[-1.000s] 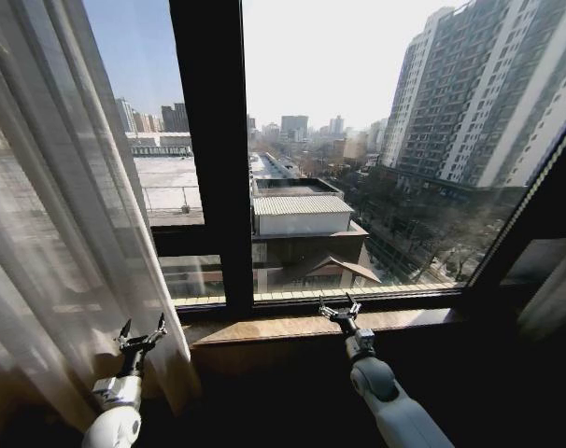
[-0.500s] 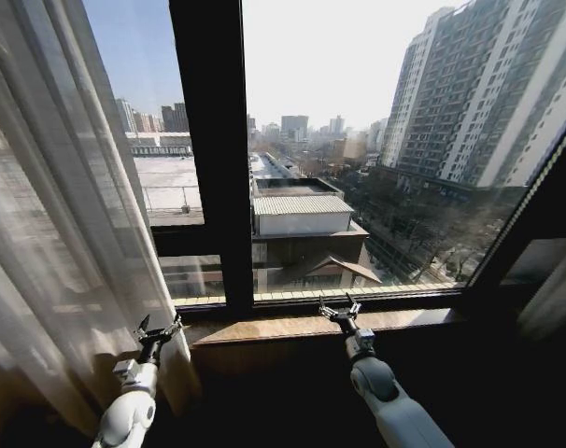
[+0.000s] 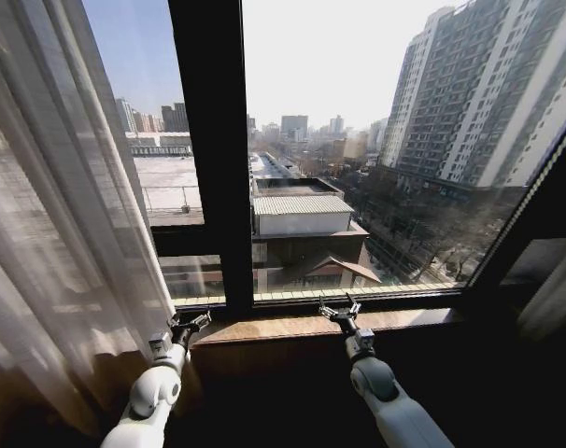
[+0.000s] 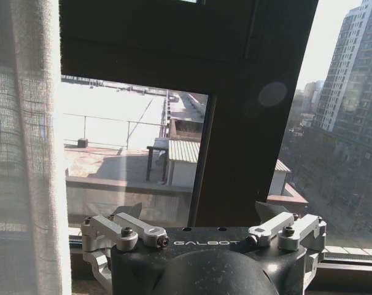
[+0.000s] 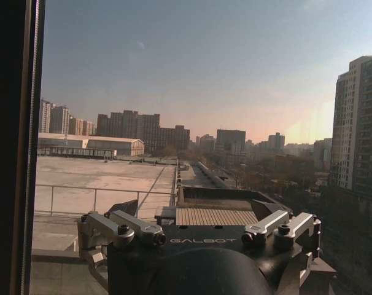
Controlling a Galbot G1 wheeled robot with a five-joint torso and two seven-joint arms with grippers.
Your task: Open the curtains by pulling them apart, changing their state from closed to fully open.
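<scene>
— What is seen through the glass, and where are the curtains [image 3: 54,233]?

— Daylight, city blocks and a flat rooftop are seen beyond the window, which is split by a broad black window frame [image 3: 213,149]. The sheer white curtains are gathered at the left side of the head view, hanging in long pleats past the level of the wooden sill [image 3: 311,327]. One pleated edge is also seen at the side of the left wrist view.

— How are the arms posed?

— The left gripper [image 3: 190,323] is raised on a bent arm and held just beside the curtain's inner edge, near the sill's left end; its fingers are spread and nothing is held. The right gripper [image 3: 340,309] is stretched forward over the sill, below the large pane, fingers likewise spread and empty.

— What room is left for moving?

— Between the two grippers the sill is bare. To the right, a dark angled frame bar [image 3: 526,205] closes off the pane, and a strip of pale fabric [image 3: 554,294] is glimpsed beyond it
</scene>
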